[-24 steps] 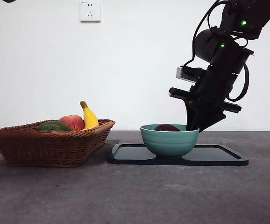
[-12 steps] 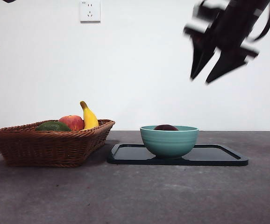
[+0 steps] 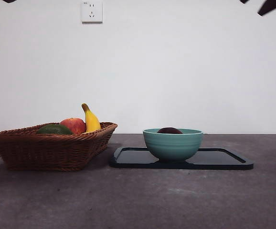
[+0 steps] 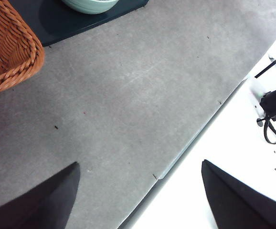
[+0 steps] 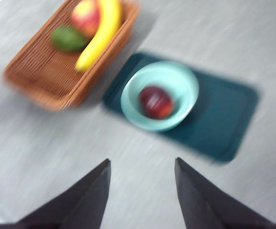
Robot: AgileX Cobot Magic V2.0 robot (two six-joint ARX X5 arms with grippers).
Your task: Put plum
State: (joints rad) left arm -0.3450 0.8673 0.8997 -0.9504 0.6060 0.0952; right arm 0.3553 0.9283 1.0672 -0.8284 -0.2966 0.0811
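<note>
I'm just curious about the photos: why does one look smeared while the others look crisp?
The right wrist view is motion-blurred: bowl, plum and basket all streak. The front view is sharp and evenly lit, with soft shadows under the tray. The left wrist view is sharp too.

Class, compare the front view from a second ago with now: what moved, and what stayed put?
The right gripper, jaws open, rose from beside the bowl up and out toward the top corner. The plum stays in the bowl; tray, basket and its fruit are unchanged.
</note>
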